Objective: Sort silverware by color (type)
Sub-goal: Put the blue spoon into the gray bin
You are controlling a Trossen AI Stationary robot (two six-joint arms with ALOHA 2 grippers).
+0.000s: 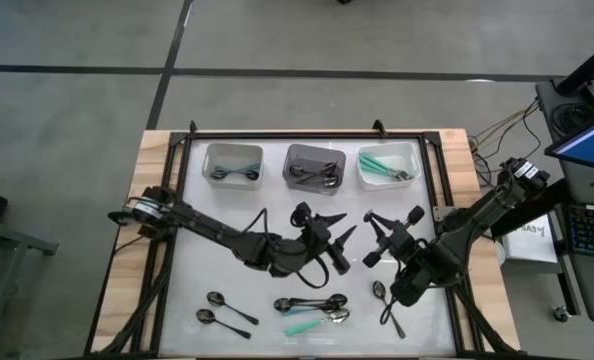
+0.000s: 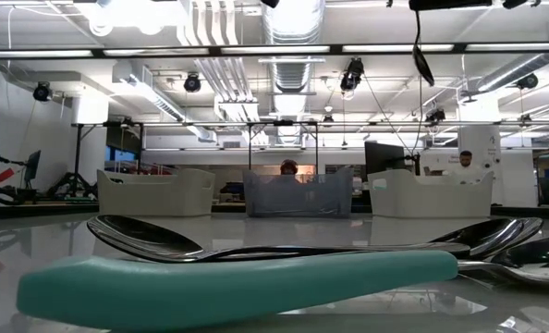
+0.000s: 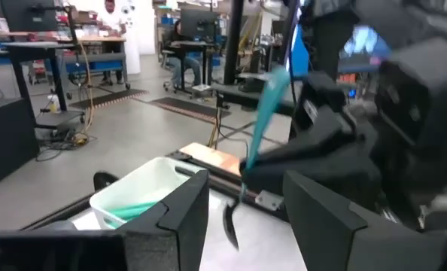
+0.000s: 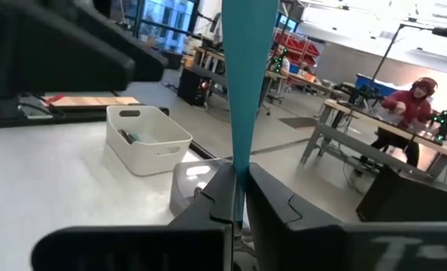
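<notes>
My right gripper [image 4: 238, 197] is shut on a spoon with a teal-green handle [image 4: 242, 83], above the middle of the table [image 1: 375, 238]. In the left wrist view this spoon [image 3: 263, 120] stands nearly upright, its dark bowl [image 3: 231, 224] hanging lowest. My left gripper [image 3: 246, 207] is open and empty, facing the right gripper from close by [image 1: 337, 242]. Loose spoons lie flat near the table's near edge: two black ones [image 1: 217, 308], a cluster [image 1: 312, 305] with a teal-handled one [image 1: 302, 326], and one more [image 1: 382, 294]. My right gripper pinches the spoon's teal handle at its lower end [image 4: 238, 169], between its two fingers [image 3: 284, 162]. The fingers lie level, pointing toward the table's left, and run across the spoon. The spoon is lifted clear, with the handle rising above the fingers and the bowl hanging below.
Three small bins stand in a row along the far edge: a white one [image 1: 234, 165] with dark and teal spoons, a grey one [image 1: 314, 165] with black spoons, and a white one [image 1: 387, 165] with teal-handled spoons. People sit at desks in the room beyond.
</notes>
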